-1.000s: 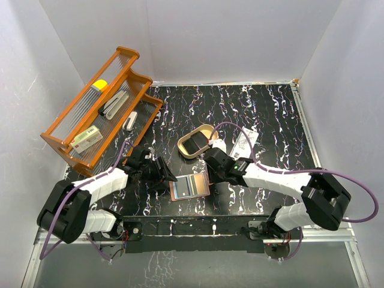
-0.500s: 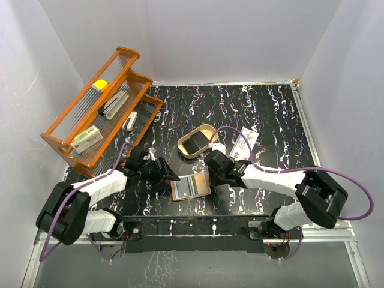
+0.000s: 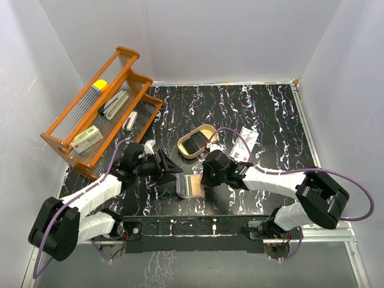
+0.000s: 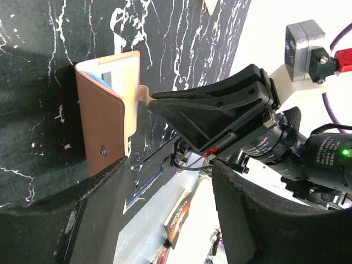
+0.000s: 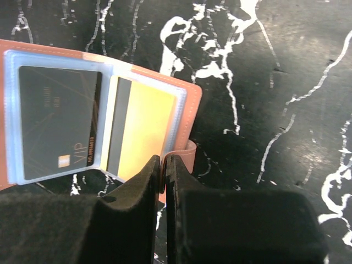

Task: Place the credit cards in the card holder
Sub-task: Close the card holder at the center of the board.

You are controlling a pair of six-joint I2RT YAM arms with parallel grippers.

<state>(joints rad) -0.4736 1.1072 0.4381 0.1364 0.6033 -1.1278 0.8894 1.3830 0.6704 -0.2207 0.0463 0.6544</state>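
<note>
Carefully pinching card holder's (image 3: pixel 191 186) strap tab (image 5: pixel 187 149) in right gripper (image 5: pixel 163 159), near middle of table (image 3: pixel 270 114)
Could lose thin tab, letting half-raised flap flop open; left gripper (image 4: pixel 165 170) spread nearby, empty

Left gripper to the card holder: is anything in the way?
Nothing visible does. Only bare table lies between the open left gripper and the half-folded card holder. The right gripper, shut on the holder's strap tab, is on its far side.
</note>
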